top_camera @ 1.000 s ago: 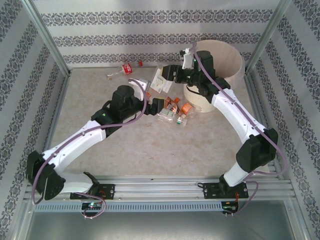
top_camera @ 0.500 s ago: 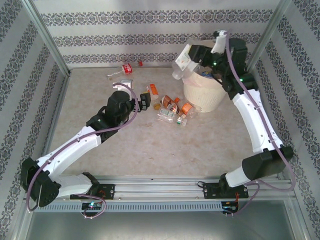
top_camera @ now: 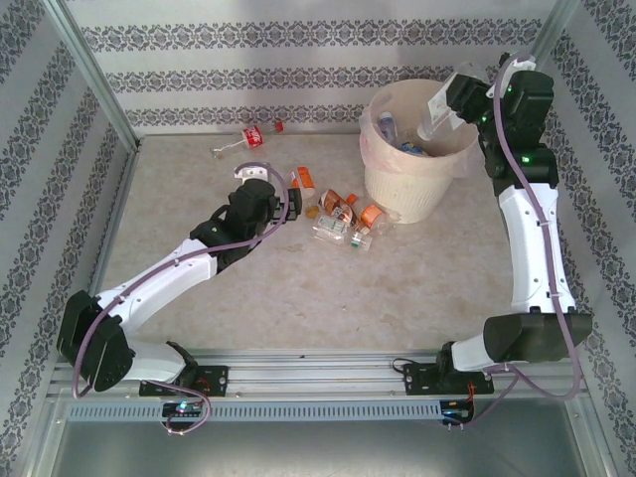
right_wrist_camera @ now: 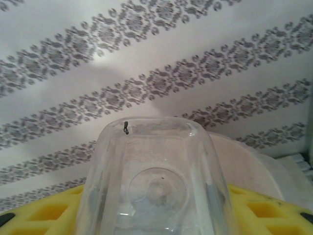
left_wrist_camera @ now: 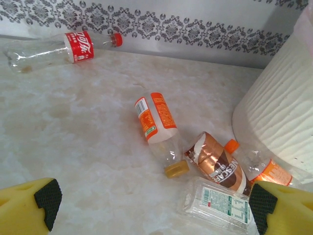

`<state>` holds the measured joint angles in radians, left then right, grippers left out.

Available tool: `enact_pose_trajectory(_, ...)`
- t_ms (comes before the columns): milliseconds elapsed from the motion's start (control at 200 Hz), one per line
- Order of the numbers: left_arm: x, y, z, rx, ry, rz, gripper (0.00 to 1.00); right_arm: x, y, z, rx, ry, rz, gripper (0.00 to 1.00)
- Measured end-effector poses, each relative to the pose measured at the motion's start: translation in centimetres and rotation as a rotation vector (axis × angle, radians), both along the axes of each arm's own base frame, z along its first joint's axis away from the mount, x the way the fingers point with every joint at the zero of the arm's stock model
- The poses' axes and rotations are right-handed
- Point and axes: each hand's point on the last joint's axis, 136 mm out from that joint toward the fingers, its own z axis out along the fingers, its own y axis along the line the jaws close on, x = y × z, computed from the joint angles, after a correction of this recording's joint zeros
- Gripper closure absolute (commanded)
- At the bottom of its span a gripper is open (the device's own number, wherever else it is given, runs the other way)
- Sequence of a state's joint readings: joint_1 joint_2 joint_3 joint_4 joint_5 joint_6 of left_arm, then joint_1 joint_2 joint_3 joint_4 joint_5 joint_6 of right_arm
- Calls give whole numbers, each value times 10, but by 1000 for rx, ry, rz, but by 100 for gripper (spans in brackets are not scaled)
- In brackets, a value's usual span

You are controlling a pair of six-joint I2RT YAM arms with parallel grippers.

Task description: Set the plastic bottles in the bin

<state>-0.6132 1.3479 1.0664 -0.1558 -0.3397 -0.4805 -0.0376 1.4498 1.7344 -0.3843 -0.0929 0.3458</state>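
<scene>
My right tool (top_camera: 447, 102), clamping a clear bottle (right_wrist_camera: 156, 186), has swung over the bin (top_camera: 397, 194), ready to drop; left tool (left_wrist_camera: 154, 208) gapes wide.

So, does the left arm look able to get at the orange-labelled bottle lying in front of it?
Probably yes: the left gripper is open, the orange-labelled bottle lies on bare table just ahead, and only the copper and white-labelled bottles crowd its cap end.

We count five bottles on the desk (left_wrist_camera: 73, 142): one red-labelled (left_wrist_camera: 73, 47), one orange-labelled (left_wrist_camera: 156, 117), one copper-labelled (left_wrist_camera: 217, 161), one orange-capped (left_wrist_camera: 264, 170), one clear with a white label (left_wrist_camera: 220, 205). A sixth clear bottle (top_camera: 437, 111) hangs at upper right over the one bin (top_camera: 417, 189), where we make out at least two more. Two arms (top_camera: 169, 273).
</scene>
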Motion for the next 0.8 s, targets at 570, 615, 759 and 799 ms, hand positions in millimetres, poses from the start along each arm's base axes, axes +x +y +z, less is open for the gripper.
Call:
enact_pose_trajectory(570, -2, 31, -26, 9, 115, 161, 0, 68, 5, -88, -78, 277, 13, 15)
enact_pose_trajectory(615, -2, 32, -26, 9, 120, 164, 0, 71, 8, -89, -88, 279, 20, 13)
enact_pose_trajectory(759, -4, 36, -30, 11, 137, 181, 0, 69, 14, -83, -92, 265, 28, 11)
enact_pose_trajectory(799, -3, 38, -30, 9, 139, 187, 0, 67, 14, -79, -92, 257, 29, 11)
